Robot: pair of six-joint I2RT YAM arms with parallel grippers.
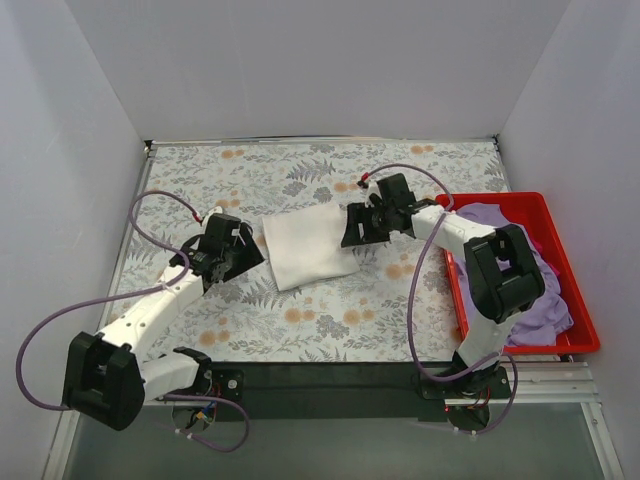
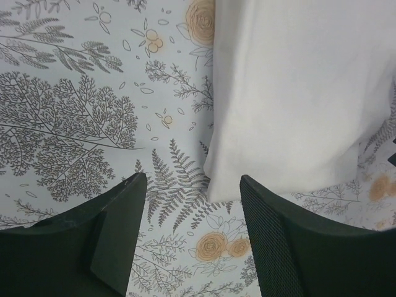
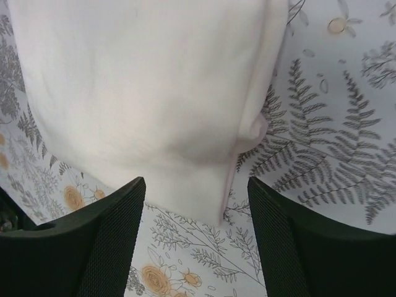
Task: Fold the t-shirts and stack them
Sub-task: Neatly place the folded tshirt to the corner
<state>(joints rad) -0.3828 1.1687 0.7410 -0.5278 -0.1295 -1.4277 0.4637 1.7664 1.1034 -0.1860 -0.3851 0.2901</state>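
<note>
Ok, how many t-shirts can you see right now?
2. A folded white t-shirt lies on the floral tablecloth near the middle; a lavender t-shirt sits crumpled in the red bin at the right. More could be hidden beneath it.

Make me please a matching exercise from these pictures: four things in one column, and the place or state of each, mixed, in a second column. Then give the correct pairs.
Things
1. white t-shirt
2. lavender t-shirt
3. red bin
4. left end effector

Places or states
A. at the right end of the tablecloth
B. folded flat, in the middle
C. open, holding nothing
D. crumpled, inside the bin

Right pairs: 1-B, 2-D, 3-A, 4-C.
</note>
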